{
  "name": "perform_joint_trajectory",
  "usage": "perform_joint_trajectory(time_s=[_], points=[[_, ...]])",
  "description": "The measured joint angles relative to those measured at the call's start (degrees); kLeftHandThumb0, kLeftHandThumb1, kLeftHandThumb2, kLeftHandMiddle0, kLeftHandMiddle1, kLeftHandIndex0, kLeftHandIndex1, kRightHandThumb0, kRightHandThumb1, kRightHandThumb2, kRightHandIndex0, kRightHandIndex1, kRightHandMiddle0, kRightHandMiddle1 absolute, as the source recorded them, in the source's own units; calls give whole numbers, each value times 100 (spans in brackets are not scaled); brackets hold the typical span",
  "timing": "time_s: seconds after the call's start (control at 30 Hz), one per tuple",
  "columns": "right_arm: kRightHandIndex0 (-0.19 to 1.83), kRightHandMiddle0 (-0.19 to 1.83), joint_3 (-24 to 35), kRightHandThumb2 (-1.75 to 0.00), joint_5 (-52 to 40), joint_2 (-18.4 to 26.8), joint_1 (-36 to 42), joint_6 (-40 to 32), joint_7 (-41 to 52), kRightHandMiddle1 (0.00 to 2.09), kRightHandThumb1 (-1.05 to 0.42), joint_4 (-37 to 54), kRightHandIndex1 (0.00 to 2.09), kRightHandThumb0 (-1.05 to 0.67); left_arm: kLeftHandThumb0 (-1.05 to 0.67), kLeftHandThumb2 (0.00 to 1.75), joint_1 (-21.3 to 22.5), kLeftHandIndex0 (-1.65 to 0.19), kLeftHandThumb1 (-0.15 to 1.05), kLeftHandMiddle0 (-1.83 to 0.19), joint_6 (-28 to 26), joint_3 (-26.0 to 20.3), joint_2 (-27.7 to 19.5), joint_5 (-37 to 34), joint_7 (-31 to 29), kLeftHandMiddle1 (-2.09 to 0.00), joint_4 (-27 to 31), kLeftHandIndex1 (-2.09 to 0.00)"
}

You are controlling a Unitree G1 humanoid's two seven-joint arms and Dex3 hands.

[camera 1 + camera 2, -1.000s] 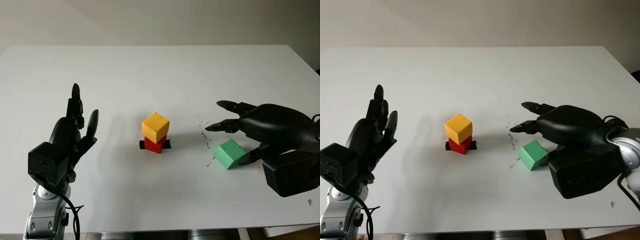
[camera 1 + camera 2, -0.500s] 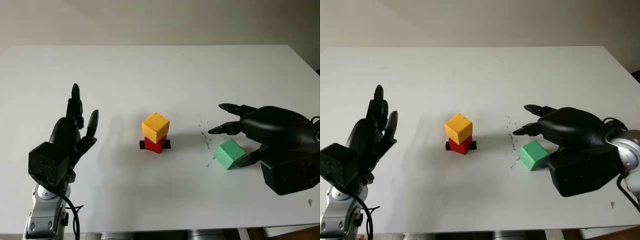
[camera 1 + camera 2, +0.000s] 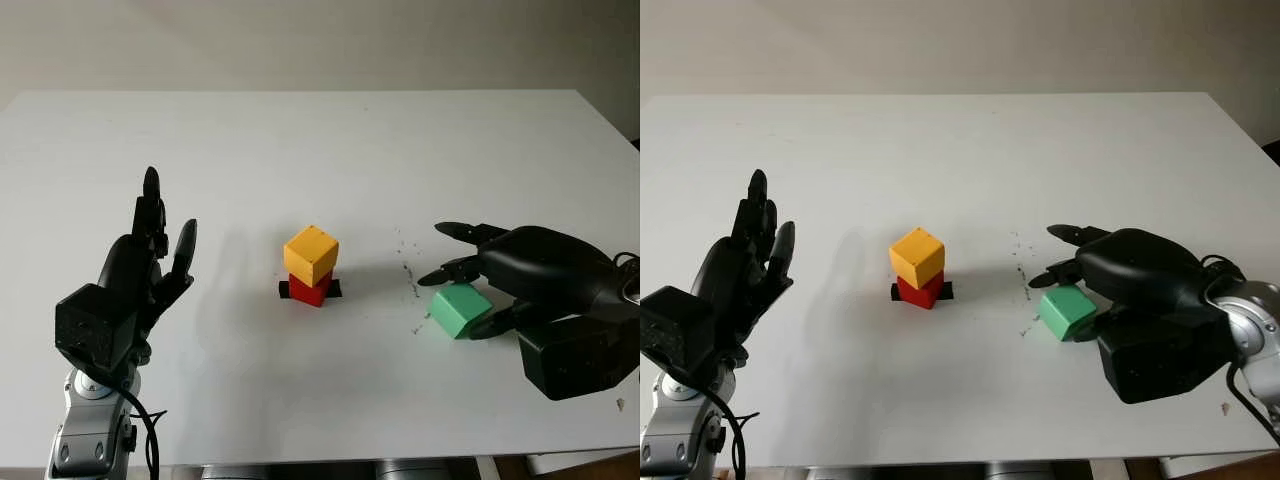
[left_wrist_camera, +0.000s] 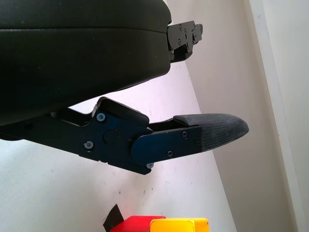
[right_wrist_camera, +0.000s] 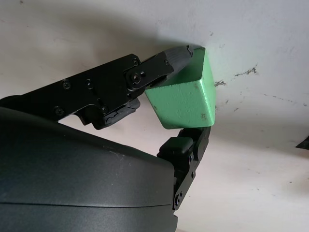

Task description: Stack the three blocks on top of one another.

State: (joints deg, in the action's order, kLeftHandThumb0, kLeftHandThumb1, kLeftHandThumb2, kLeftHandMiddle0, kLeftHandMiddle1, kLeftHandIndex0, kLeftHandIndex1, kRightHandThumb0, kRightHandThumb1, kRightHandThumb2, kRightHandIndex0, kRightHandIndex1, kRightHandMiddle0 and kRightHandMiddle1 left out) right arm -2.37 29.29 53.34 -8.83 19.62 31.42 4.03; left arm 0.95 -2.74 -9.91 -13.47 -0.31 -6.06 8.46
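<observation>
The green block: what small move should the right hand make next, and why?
Probably close fully and lift. The right hand already has fingers touching the green block on two sides, but it sits on the table. The yellow block already tops the red block.

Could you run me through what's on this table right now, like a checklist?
Surface: white table, with dark specks near the green block.
Job's things: yellow block stacked on red block; green block lies apart, tilted.
Clutter: black tape under the red block.
Hands: right hand closing around the green block, fingers touching it; left hand open, raised at the table's left.
Cables: black cable by the left arm; another at the right wrist.
Surroundings: plain wall behind.
</observation>
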Motion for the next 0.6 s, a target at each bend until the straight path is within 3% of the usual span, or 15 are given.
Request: perform_joint_trajectory(time_s=[0.23, 0.3, 0.4, 0.6], points=[[17, 76, 0, -5, 14, 0, -1, -43, -57, 39, -88, 1, 8, -36, -81, 59, -14, 19, 105, 19, -6, 2, 1, 99, 55, -3, 0, -1], [22, 64, 0, -5, 78, 2, -3, -27, -119, 77, -90, 1, 6, -32, -81, 59, -15, 19, 105, 19, -21, 2, 1, 140, 83, -4, 4, -2], [26, 58, 1, -6, 205, 10, -27, 57, -268, 103, -92, -28, 6, -31, -81, 59, -18, 19, 105, 19, -45, 2, 4, 121, 79, -2, 17, -1], [31, 55, 6, -5, 550, 71, -194, 374, -687, 111, -91, -208, 7, -34, -79, 58, -28, 19, 105, 19, -59, 3, 20, 34, 65, -3, 48, 0]])
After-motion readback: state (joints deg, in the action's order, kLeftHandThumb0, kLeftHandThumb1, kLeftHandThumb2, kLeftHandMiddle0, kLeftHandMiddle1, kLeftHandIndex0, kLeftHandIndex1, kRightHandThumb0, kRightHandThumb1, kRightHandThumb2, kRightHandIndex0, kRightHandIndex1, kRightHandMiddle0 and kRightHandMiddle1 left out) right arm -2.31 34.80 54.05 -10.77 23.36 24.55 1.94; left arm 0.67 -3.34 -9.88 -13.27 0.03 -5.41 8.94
